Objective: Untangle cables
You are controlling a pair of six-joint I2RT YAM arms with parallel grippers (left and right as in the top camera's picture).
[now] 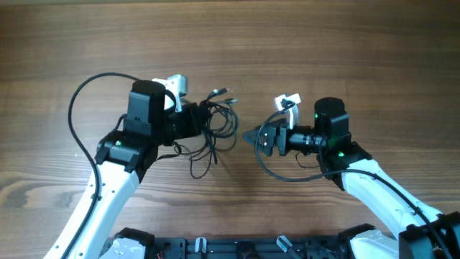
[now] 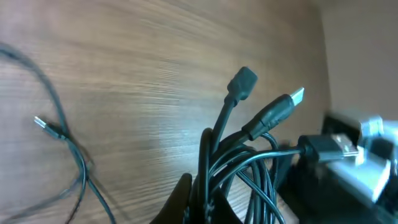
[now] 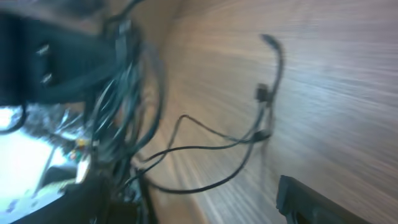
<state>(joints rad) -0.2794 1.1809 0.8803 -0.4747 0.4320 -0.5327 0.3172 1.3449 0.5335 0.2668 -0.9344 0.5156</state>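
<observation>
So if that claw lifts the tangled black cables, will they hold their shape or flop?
Probably flop: the cables lie in loose, sagging loops. Likely light, being so thin. Their plugs may snag where strands cross.

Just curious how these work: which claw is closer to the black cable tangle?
Left. The left claw is closed on the cables themselves; the right claw is open, a short gap away on their other side, touching none.
</observation>
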